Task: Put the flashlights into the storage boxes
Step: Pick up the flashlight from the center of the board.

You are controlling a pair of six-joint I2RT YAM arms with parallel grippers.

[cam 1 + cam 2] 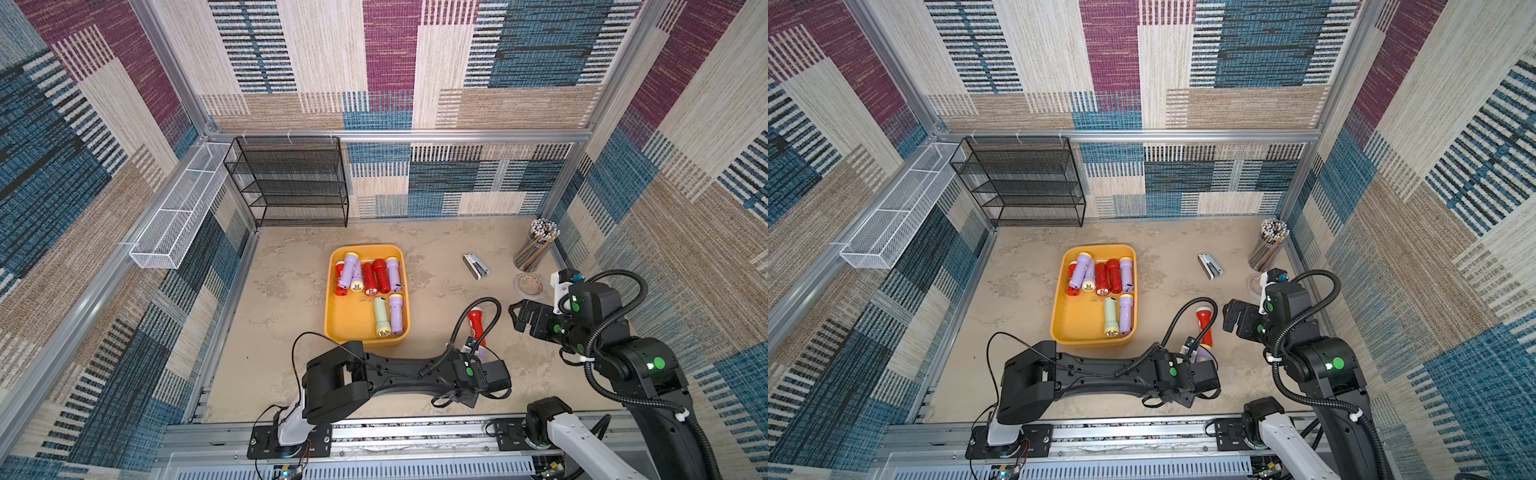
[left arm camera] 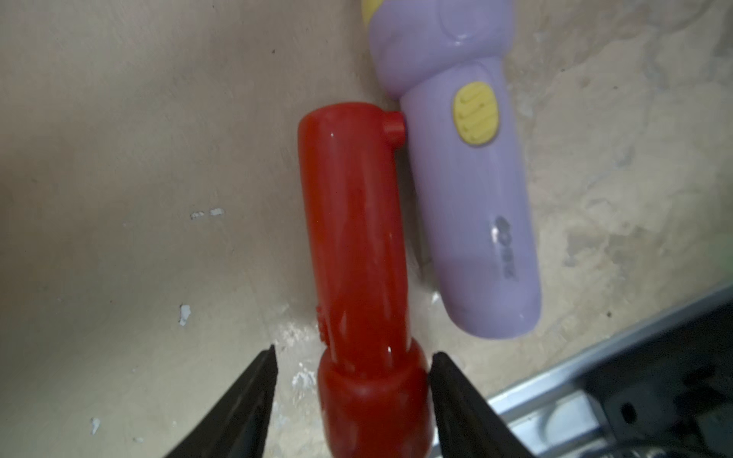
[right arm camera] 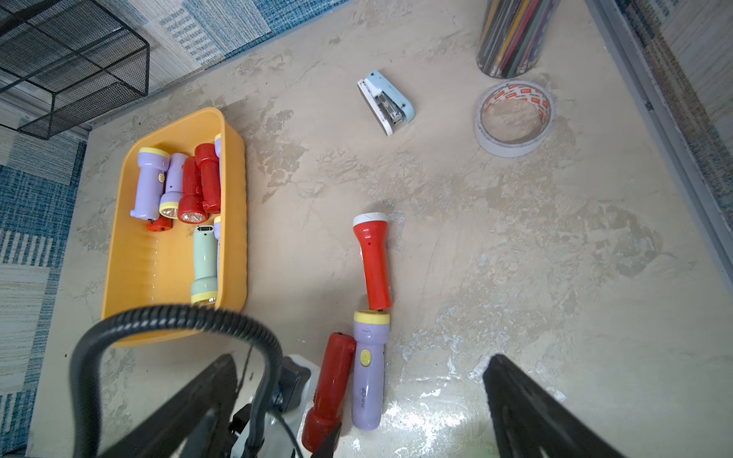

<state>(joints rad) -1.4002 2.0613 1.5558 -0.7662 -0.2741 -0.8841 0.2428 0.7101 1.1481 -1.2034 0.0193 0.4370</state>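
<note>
**left pincer astride a red flashlight's head**

the yellow-orange tray [image 1: 363, 337] sits about mid-tabletop and already holds several flashlights, most lying roughly front to back. right of it, near the front edge, three more lie loose. the left gripper [image 2: 354, 351] is part open and straddles the flared head of the dark red flashlight [image 2: 353, 222] — one side looks to touch the head and the other stands clear, so nothing is clamped yet. this flashlight's long axis runs roughly front to back, with the head toward the front edge. its tail nub touches the lilac flashlight [image 2: 468, 198] beside it, which points the opposite way. the orange-red flashlight [image 3: 373, 265] lies just beyond the lilac one, white head toward the far edge. the right gripper [image 1: 514, 318] hangs wide open and empty over the tabletop's right side.

these look like light, stiff, hollow plastic — glossy and round, so likely to slip or roll. the shoulder just behind the head seems the surest hold.
</note>
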